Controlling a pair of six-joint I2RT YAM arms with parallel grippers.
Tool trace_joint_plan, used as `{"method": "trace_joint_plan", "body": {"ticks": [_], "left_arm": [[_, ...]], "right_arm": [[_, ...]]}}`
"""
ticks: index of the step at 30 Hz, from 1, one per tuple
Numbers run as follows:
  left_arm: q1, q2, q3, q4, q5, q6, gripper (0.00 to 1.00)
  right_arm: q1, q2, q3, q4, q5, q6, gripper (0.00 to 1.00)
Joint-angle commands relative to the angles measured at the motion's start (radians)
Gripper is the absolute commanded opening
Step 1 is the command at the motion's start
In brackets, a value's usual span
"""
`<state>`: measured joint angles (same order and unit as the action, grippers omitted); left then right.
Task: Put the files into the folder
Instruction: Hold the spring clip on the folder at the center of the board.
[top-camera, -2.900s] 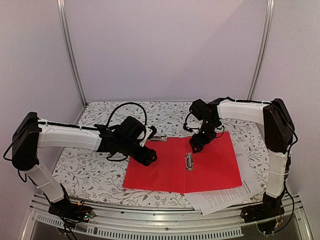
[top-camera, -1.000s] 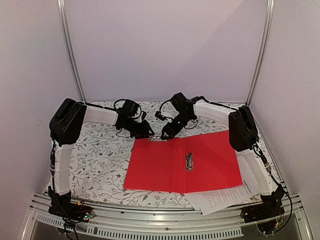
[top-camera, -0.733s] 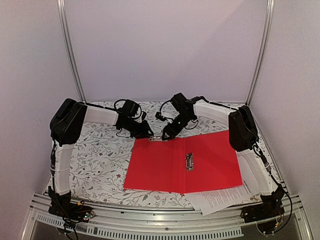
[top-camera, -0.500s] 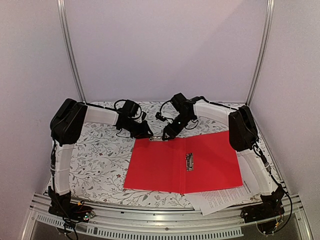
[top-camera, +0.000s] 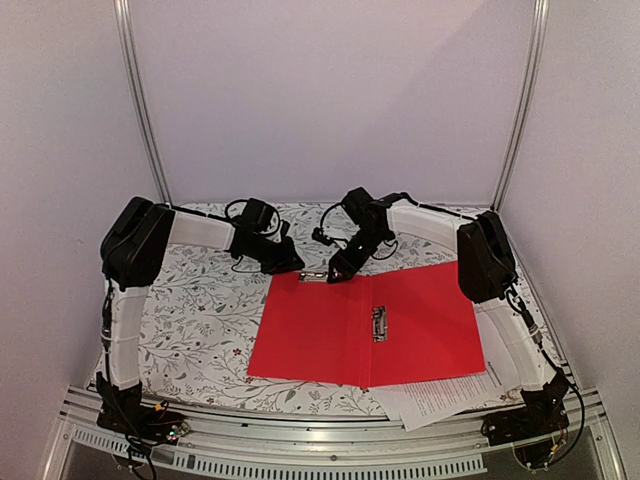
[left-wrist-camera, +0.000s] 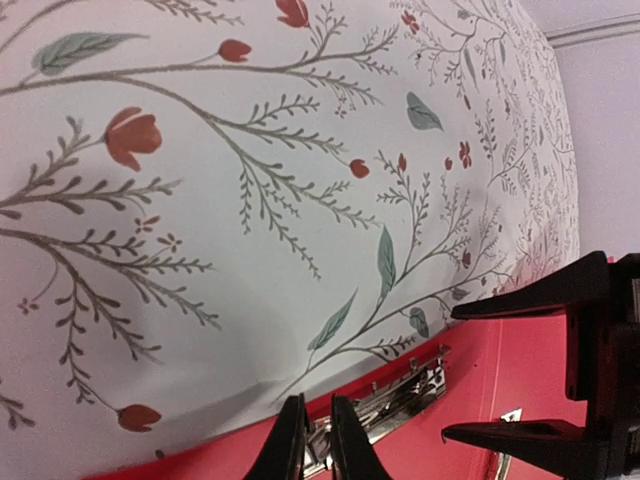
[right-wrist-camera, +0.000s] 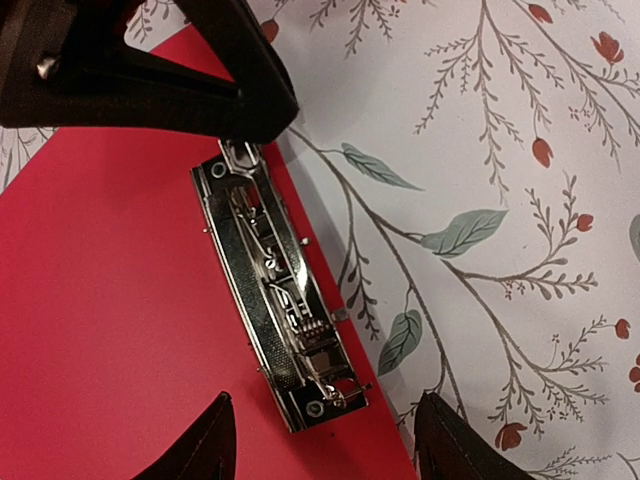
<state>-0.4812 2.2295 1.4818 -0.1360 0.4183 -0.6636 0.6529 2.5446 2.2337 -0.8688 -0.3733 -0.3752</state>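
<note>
The red folder (top-camera: 400, 335) lies open and flat on the table. White printed files (top-camera: 445, 392) stick out from under its near right corner. A metal clip (top-camera: 318, 275) sits on the folder's far edge, and a second clip (top-camera: 378, 322) sits on the spine. My left gripper (left-wrist-camera: 318, 450) is closed down on one end of the far clip (left-wrist-camera: 400, 395), a sliver of metal between its fingers. My right gripper (right-wrist-camera: 325, 450) stands open, its fingers (right-wrist-camera: 200, 445) straddling the other end of that clip (right-wrist-camera: 275, 290) without touching it.
A floral tablecloth (top-camera: 200, 310) covers the table. White walls and two metal posts (top-camera: 140, 100) close in the back. In the right wrist view the left gripper's black body (right-wrist-camera: 150, 70) crowds the clip's far end. The files overhang the table's near edge.
Both arms came from over the folder to its far edge. In the last second the left jaws narrowed onto the clip's end. The right gripper stayed put.
</note>
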Motion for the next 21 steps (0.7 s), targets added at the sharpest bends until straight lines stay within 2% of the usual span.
{"method": "trace_joint_plan", "body": {"ticks": [1,6,11,21], "left_arm": [[0.022,0.034,-0.005,0.053,0.038,-0.029,0.09],[0.022,0.047,0.005,0.041,0.042,-0.030,0.10],[0.022,0.041,-0.002,0.021,0.016,-0.020,0.18],[0.023,0.009,-0.024,0.017,0.031,-0.038,0.18]], "right_arm": [[-0.005,0.026,0.017,-0.024,0.015,-0.032,0.61],[-0.005,0.028,0.017,-0.024,0.019,-0.039,0.61],[-0.005,0.028,0.016,-0.024,0.019,-0.039,0.61],[-0.005,0.030,0.015,-0.027,0.031,-0.044,0.61]]}}
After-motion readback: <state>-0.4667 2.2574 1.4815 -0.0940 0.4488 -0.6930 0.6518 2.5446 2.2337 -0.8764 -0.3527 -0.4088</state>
